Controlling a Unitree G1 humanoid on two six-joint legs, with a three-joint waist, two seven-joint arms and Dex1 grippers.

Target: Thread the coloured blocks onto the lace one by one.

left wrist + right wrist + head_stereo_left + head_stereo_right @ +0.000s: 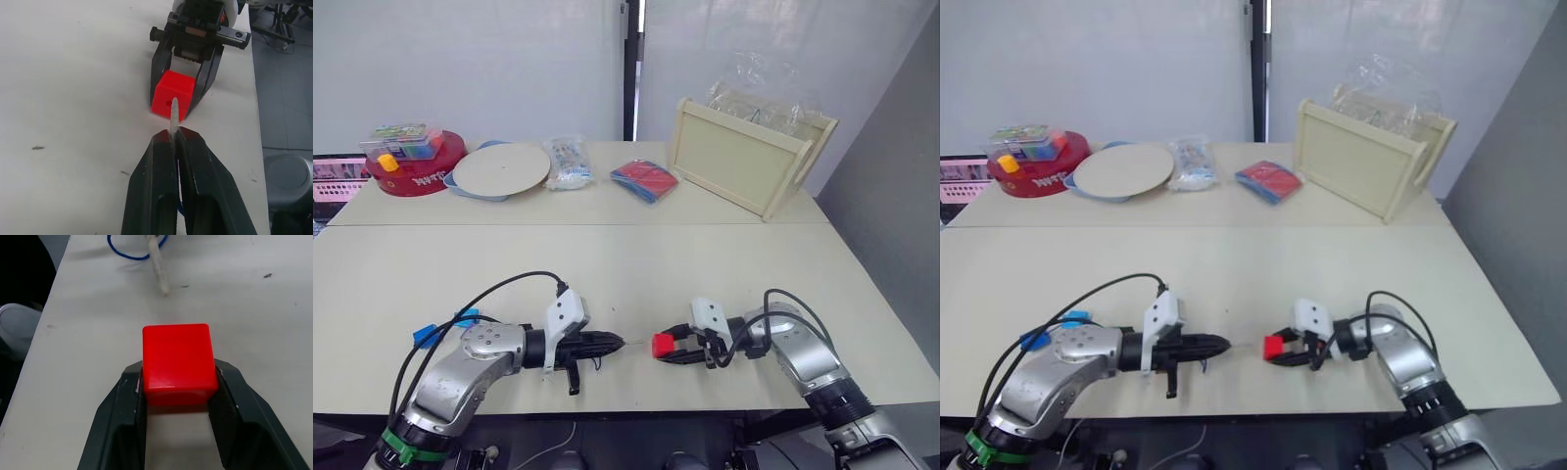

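Note:
My right gripper [178, 371] is shut on a red block [178, 361], one finger on each side, low over the table near its front edge. The same red block [663, 345] faces my left gripper [615, 343] across a short gap. The left gripper [172, 137] is shut on the lace, whose pale stiff tip [173, 115] sticks out past the fingers, just in front of the hole in the block's near face. A dark blue loop of the lace [132, 249] hangs under the left gripper.
Two small blue pieces [426, 335] sit by my left forearm. At the back of the table [607, 264] stand a red tin with a clear box [406, 162], a pale plate [499, 168], a plastic bag [570, 162], a red-and-blue packet [643, 179] and a wooden tray [744, 162].

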